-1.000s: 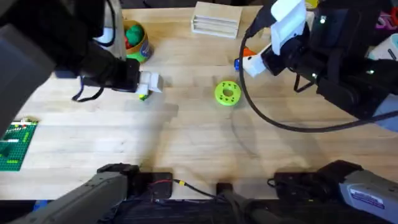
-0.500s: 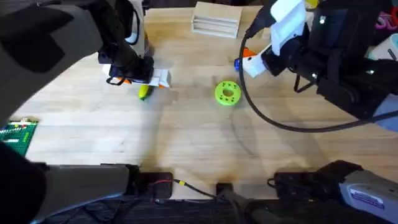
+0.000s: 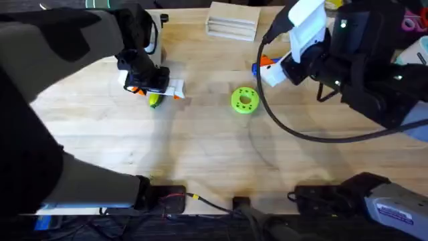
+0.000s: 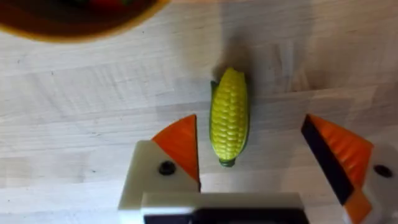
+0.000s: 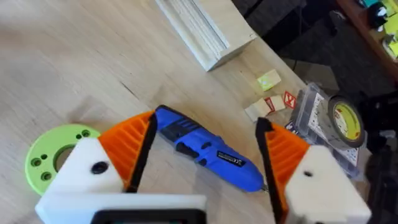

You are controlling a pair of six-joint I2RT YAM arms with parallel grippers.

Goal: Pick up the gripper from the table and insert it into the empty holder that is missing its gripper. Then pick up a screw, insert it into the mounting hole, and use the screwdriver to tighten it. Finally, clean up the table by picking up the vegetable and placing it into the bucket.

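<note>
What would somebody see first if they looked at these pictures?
Probably the little yellow corn lying on the wooden table, between the left tool's open orange pads. Next, the bright blue screwdriver lying between the right tool's open pads, with a green disc nearby.

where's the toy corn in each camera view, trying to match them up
Overhead: the vegetable lies on the table at upper left, just under the left pincer.
Left wrist: it lies lengthwise between the open orange pads, nearer that one, green end toward the camera.
Right wrist: not in it; that view looks at the screwdriver.
Shared landmark: the left pincer's white and orange fingers beside the corn.
</note>
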